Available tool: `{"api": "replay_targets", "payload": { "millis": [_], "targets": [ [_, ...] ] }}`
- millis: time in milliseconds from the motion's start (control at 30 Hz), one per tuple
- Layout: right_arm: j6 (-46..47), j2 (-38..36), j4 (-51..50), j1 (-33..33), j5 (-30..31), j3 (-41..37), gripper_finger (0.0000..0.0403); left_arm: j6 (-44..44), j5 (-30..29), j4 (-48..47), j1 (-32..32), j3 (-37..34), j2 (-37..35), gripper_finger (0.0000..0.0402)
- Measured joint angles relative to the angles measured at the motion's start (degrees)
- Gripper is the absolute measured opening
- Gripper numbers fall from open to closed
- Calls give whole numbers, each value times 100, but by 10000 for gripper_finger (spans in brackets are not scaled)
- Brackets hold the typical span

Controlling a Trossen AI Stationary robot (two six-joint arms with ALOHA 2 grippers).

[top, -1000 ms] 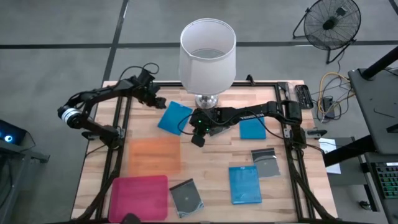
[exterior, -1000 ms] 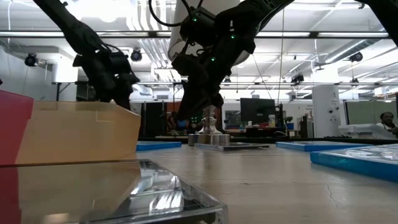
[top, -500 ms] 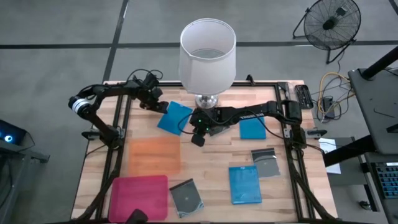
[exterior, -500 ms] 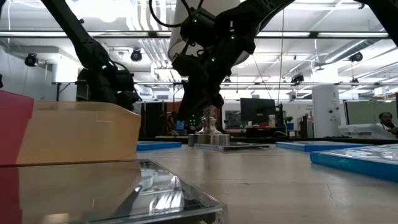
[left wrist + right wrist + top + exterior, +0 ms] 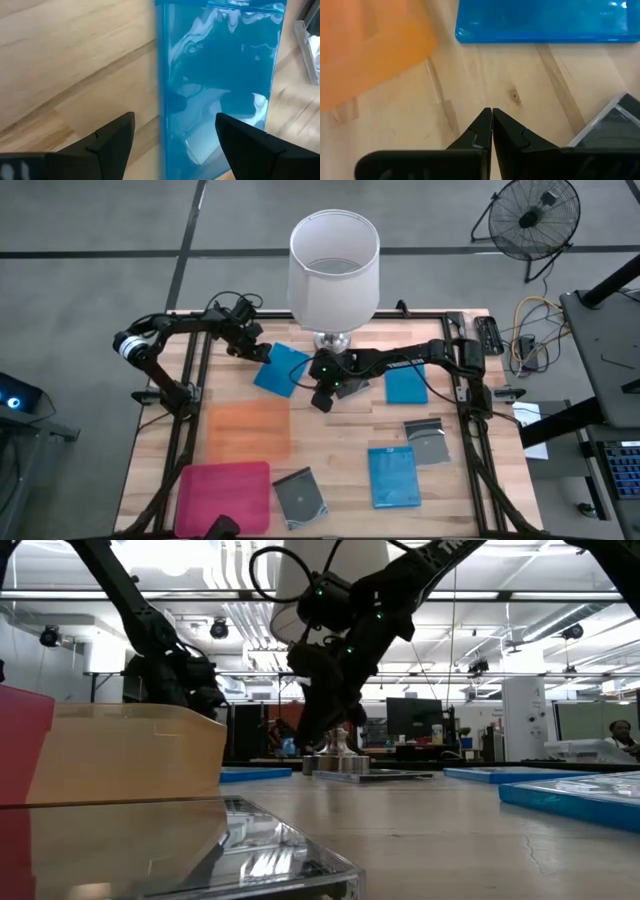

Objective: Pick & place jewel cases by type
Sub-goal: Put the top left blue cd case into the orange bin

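A blue jewel case (image 5: 281, 369) lies flat on the wooden table at the far left, by the lamp's foot. My left gripper (image 5: 258, 352) hangs open over the case's left edge (image 5: 162, 90). One finger stands over the wood and the other over the blue lid, with nothing between them. My right gripper (image 5: 321, 402) is shut and hovers over bare wood (image 5: 492, 116) just near-right of that case. Two more blue cases (image 5: 406, 386) (image 5: 393, 476) and two grey-transparent ones (image 5: 427, 439) (image 5: 300, 496) lie flat on the right and near side.
A white-shaded lamp (image 5: 333, 268) stands at the far middle. An orange tray (image 5: 248, 430) and a pink tray (image 5: 224, 496) sit at the near left. The edge of a clear case (image 5: 615, 125) lies beside my right gripper. Bare wood shows mid-table.
My left gripper has come down and toward the blue case at the far left, ending over its left edge. My right gripper has stayed shut, almost in place.
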Motion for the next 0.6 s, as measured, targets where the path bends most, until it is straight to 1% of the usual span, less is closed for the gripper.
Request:
{"api": "replay_targets", "payload": {
  "millis": [233, 333, 600],
  "targets": [
    [152, 0, 711, -175, -110, -321, 8, -1, 52, 2, -3, -4, 2, 264],
    [249, 5, 862, -249, -140, -363, 8, -5, 59, 0, -5, -7, 2, 264],
    [403, 426, 1134, -308, -179, -367, 8, -11, 90, -4, -6, -9, 2, 264]
  ]
}}
